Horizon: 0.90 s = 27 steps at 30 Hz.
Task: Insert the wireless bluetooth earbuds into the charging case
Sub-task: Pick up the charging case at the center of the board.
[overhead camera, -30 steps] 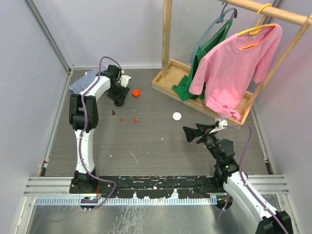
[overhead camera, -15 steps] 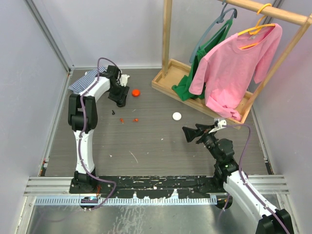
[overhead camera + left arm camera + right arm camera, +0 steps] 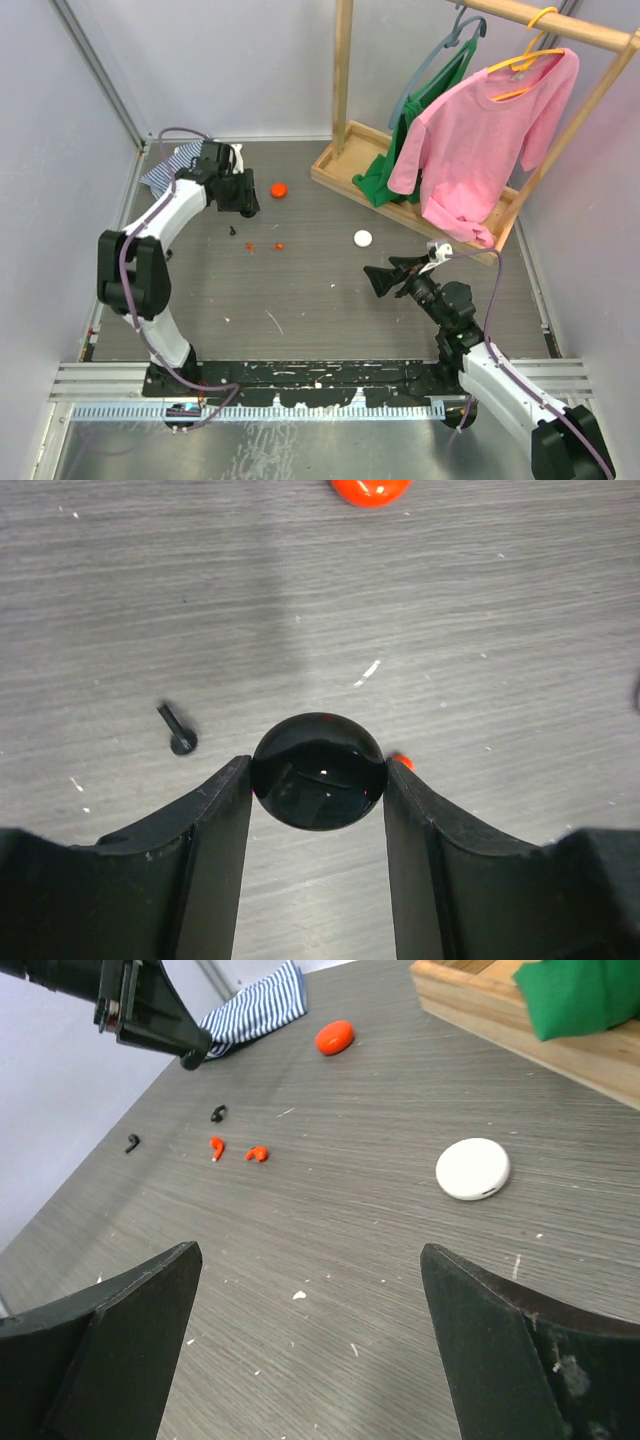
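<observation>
left gripper point(image 3: 247, 207) sat just left of the red puck point(image 3: 279, 189), jaws closed partway on a black puck point(image 3: 320, 780). earbuds lay loose on the table point(image 3: 330, 300), nearer the arm bases than the red puck: 2 red-orange earbuds point(image 3: 216, 1147) point(image 3: 257, 1153) side by side, 2 black earbuds point(image 3: 218, 1113) point(image 3: 131, 1142) further left. white puck point(image 3: 362, 238) lay right of & nearer than the red puck. right gripper point(image 3: 375, 280) was well apart from the red puck, past the white one, jaws spread wide w/ nothing between
</observation>
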Each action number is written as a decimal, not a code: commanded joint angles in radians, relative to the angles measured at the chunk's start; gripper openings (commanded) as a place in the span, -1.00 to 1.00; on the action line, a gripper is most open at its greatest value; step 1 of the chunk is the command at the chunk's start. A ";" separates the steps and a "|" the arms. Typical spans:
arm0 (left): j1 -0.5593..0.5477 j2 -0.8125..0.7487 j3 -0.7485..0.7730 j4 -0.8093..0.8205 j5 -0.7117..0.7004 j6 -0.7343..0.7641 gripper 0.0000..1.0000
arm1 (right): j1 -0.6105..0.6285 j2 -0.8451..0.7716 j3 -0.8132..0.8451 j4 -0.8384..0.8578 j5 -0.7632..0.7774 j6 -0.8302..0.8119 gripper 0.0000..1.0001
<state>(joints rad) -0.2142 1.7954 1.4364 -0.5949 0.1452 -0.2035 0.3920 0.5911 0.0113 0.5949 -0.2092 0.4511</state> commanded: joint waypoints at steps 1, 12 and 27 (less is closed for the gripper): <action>-0.032 -0.148 -0.113 0.147 -0.018 -0.167 -0.28 | 0.055 0.023 0.042 0.121 -0.006 -0.016 0.94; -0.214 -0.408 -0.325 0.308 -0.121 -0.352 -0.28 | 0.253 0.202 0.099 0.315 0.123 -0.086 0.94; -0.377 -0.677 -0.546 0.490 -0.235 -0.575 -0.34 | 0.393 0.501 0.173 0.668 0.267 -0.170 0.92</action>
<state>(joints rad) -0.5663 1.1675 0.9119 -0.2214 -0.0471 -0.6983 0.7609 1.0431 0.1318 1.0725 -0.0044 0.3355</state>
